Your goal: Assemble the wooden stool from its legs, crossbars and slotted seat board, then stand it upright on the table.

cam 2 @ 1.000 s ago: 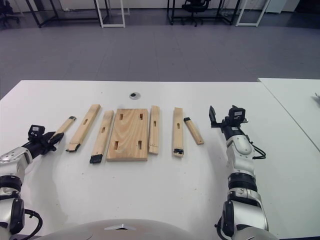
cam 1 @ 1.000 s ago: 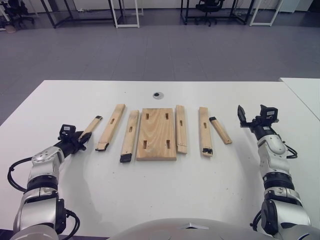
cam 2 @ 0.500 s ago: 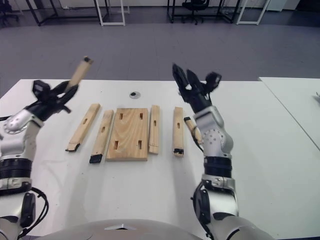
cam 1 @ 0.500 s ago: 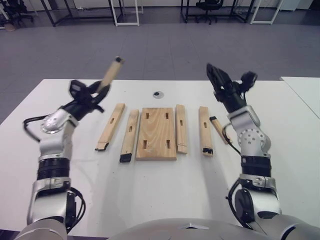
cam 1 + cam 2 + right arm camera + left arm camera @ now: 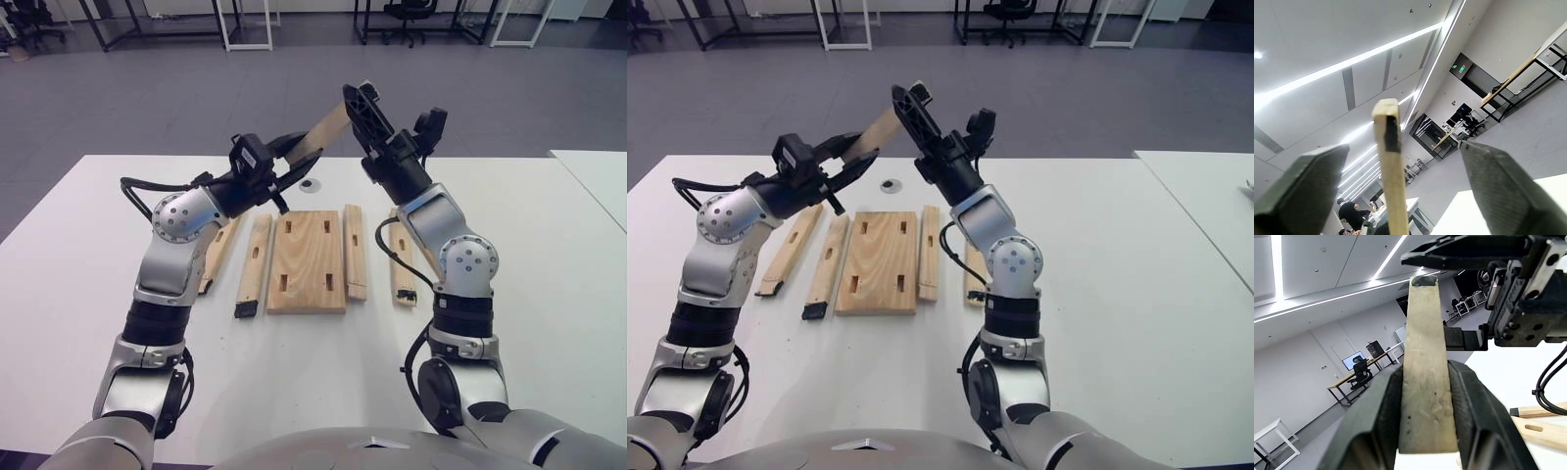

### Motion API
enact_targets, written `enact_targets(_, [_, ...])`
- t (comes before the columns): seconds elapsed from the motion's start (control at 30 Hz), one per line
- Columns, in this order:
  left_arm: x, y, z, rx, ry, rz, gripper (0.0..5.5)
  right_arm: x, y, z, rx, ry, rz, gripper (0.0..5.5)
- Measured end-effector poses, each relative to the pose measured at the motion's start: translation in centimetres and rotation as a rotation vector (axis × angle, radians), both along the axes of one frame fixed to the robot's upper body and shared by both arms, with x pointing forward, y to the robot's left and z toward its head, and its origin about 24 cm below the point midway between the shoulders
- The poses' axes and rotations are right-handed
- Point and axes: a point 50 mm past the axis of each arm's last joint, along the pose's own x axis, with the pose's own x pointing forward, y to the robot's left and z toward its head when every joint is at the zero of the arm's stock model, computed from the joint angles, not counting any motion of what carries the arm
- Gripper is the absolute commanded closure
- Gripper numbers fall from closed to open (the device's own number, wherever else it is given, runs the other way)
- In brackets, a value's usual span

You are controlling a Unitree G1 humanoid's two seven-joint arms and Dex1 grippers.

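Short crossbar (image 5: 328, 125) held in air over far middle of worktop (image 5: 558, 313), tilted up toward right arm. Left tool (image 5: 287, 153) clamped on its lower end. Right tool (image 5: 1396, 156) spread wide, fingers flanking bar's dark-tipped upper end, apparently not touching. Seat board (image 5: 307, 259) flat on worktop, legs (image 5: 255, 259) lying either side of it. Step: likely handover or two-handed regrip; nothing joined yet. Next: right tool must close squarely on bar end before left lets go.

Bright, even light falls from ceiling strips (image 5: 1352, 63). The white table (image 5: 549, 323) reflects it strongest toward four o'clock; shadows are faint.
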Motion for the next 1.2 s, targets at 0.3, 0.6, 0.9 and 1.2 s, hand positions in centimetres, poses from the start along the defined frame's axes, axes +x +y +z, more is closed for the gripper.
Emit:
enact_targets(0.3, [-0.6, -0.4, 0.1, 0.030, -0.015, -0.043, 4.21, -0.8, 0.3, -0.3, -0.005, 0.003, 0.004, 3.68])
enact_targets(0.6, [-0.7, -0.1, -1.2, 0.066, 0.050, -0.035, 3.38, -0.5, -1.1, -1.4, -0.031, 0.047, -0.176, 5.08])
enact_targets(0.9, [-0.5, 4.0, -3.4, -0.002, 0.178, 0.232, 2.32, 0.0, -4.1, -8.7, -0.281, 0.296, -0.543, 5.09])
enact_targets(1.2, [-0.5, 3.2, -4.0, -0.033, 0.201, 0.241, 2.32, 0.8, -4.2, -12.2, -0.439, 0.366, -0.643, 5.09])
